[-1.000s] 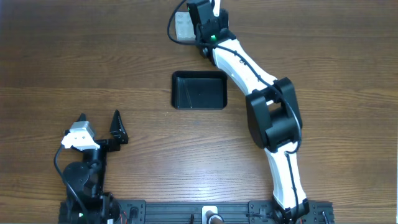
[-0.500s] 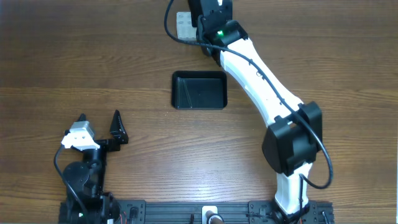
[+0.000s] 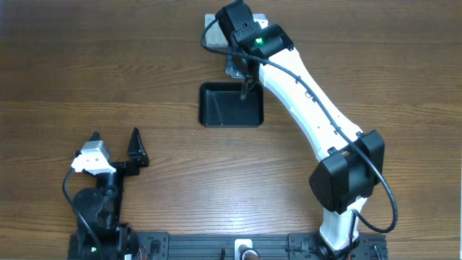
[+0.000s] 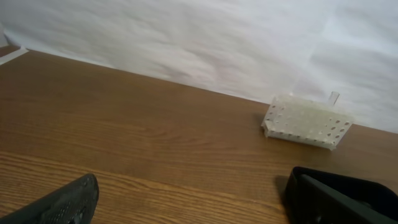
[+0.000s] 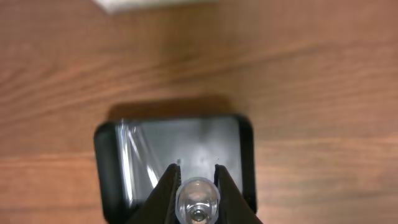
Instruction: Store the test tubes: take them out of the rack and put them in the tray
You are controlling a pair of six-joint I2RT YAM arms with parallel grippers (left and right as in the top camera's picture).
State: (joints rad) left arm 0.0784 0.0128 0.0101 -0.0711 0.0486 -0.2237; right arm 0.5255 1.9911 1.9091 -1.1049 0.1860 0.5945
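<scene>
The black tray point(image 3: 203, 107) lies at mid-table, and the white perforated rack point(image 3: 212, 37) stands just beyond it, partly under my right arm. My right gripper point(image 3: 245, 85) hangs over the tray's far right part, shut on a clear test tube point(image 5: 197, 201) seen end-on between the fingers. Below it, the tray point(image 5: 109, 167) holds clear tubes point(image 5: 132, 160) along one side. The left wrist view shows the rack point(image 4: 307, 121) with one tube point(image 4: 334, 98) standing at its far corner. My left gripper point(image 3: 115, 141) rests open near the table's front left, holding nothing.
Bare wooden tabletop surrounds the tray and rack. A white wall point(image 4: 199, 37) rises behind the table's far edge. Both arm bases sit on a black rail point(image 3: 231, 245) along the front edge.
My right arm has swung from above the rack back toward the tray, carrying the test tube. The left arm has not moved.
</scene>
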